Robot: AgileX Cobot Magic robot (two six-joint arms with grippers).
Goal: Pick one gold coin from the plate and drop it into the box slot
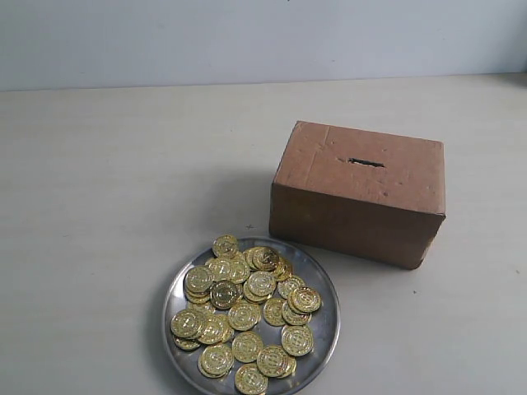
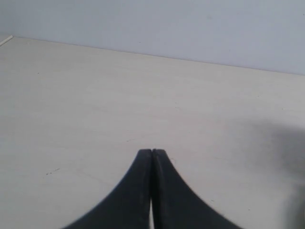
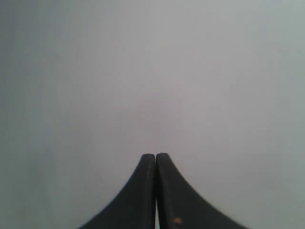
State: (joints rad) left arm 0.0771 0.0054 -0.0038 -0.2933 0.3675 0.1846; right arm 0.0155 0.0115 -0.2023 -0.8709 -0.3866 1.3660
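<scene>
A round silver plate [image 1: 323,290] lies near the front of the table, heaped with several gold coins [image 1: 247,306]. Behind it to the right stands the brown cardboard box [image 1: 354,210], and the dark slot [image 1: 366,162] is cut in its top face. Neither arm shows in the exterior view. My left gripper [image 2: 151,151] is shut, its black fingers pressed together with nothing between them, over bare table. My right gripper [image 3: 156,155] is shut too and empty, facing a plain grey surface. Neither wrist view shows the plate, coins or box.
The pale table [image 1: 123,181] runs back to a light wall [image 1: 247,37]. In the left wrist view a soft shadow [image 2: 286,162] falls on the tabletop at one side.
</scene>
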